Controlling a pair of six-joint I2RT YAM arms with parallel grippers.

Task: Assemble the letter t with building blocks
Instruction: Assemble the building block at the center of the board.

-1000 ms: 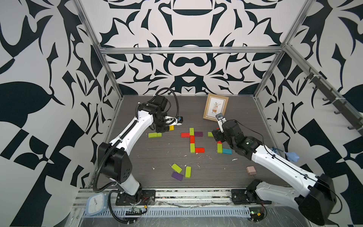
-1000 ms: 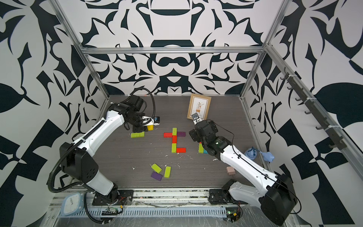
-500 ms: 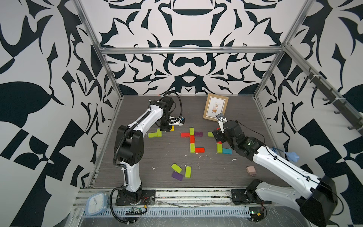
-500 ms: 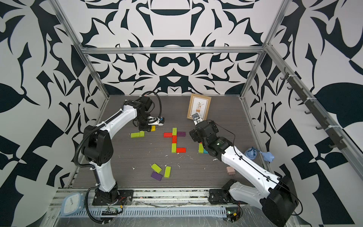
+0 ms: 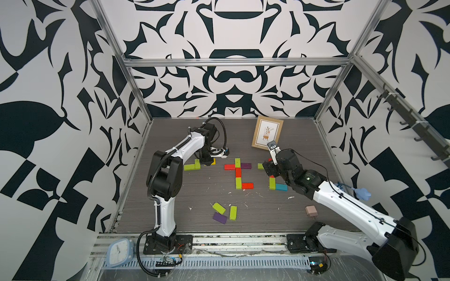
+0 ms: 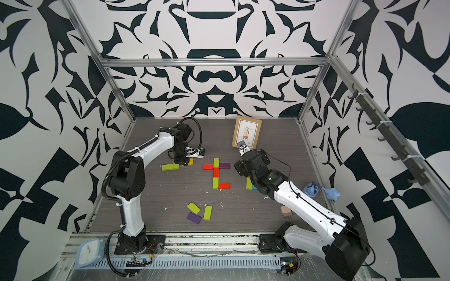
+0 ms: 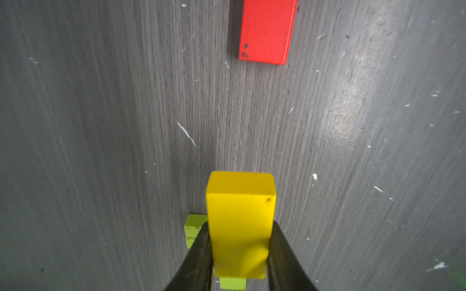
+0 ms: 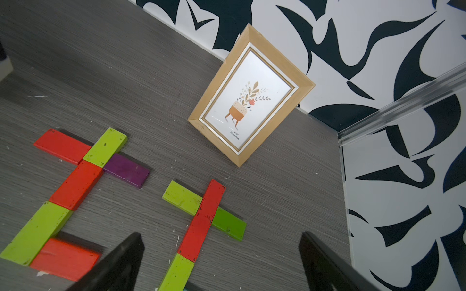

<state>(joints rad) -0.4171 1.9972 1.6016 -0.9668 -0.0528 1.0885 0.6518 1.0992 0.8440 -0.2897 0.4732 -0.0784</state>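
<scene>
My left gripper (image 7: 240, 226) is shut on a yellow block (image 7: 240, 221), held just over a pair of lime blocks (image 5: 192, 166) at the left of the table; both top views show the same. A red block (image 7: 267, 30) lies ahead of it. In the middle lies a t of red, lime and purple blocks (image 5: 238, 172). A second t of red and lime blocks (image 8: 206, 216) lies to its right, with a teal block (image 5: 281, 186) at its foot. My right gripper (image 8: 221, 235) hangs open above that second t, holding nothing.
Two lime blocks (image 5: 233, 213) and a purple one (image 5: 220, 218) lie loose near the front. A wooden picture frame (image 5: 267, 132) stands at the back. A pale pink plug adapter (image 5: 311, 211) lies front right. Patterned walls close in three sides.
The left arm has refolded, its elbow swinging in towards the middle and up. Its gripper has kept the yellow block near the lime pair. The right arm has barely moved.
</scene>
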